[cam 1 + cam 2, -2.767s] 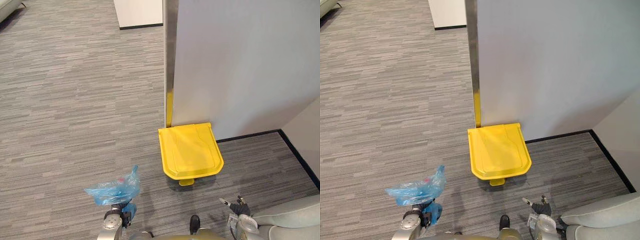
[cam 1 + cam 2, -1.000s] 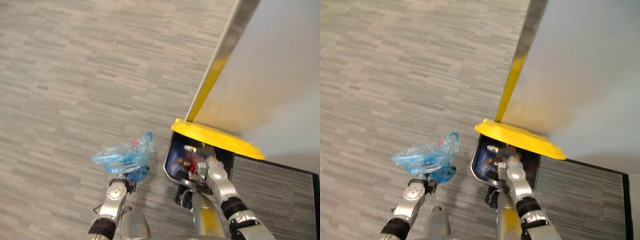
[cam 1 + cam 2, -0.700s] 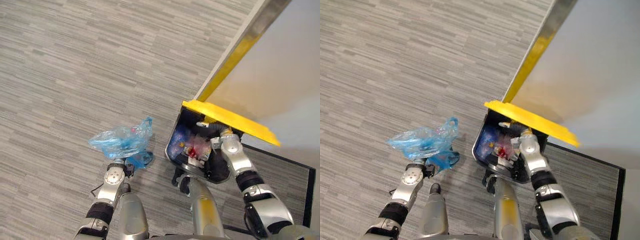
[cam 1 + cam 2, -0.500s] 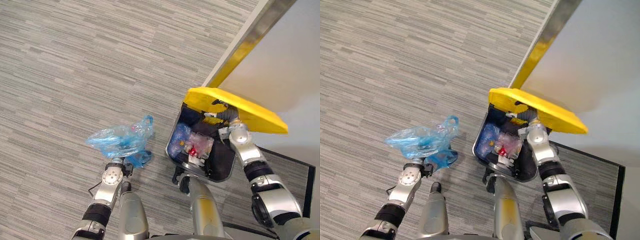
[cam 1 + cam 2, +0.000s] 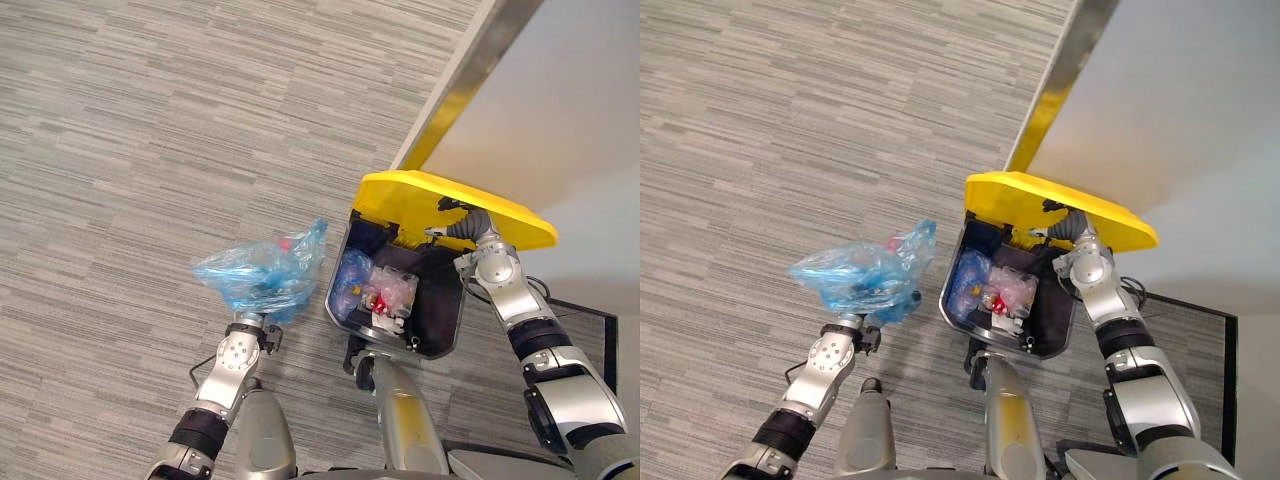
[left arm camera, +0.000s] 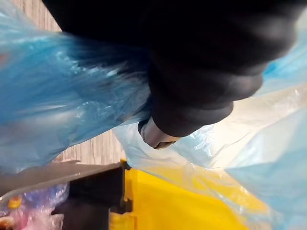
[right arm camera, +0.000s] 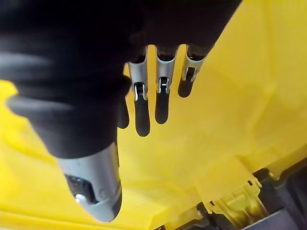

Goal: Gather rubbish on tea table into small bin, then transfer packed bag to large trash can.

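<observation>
Left of the open trash can (image 5: 440,305), the left hand (image 5: 248,340) clutches the blue bag (image 5: 262,275) — the right hand (image 5: 468,226), fingers (image 7: 142,115) straight, props the lid (image 5: 420,200).

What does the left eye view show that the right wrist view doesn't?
Left eye view alone: the left hand holding a blue bag beside the open bin, rubbish inside it, and the floor. Right wrist view alone: up close, straight fingers against the underside of the lid. Both: the yellow lid and the right hand propping it up.
</observation>
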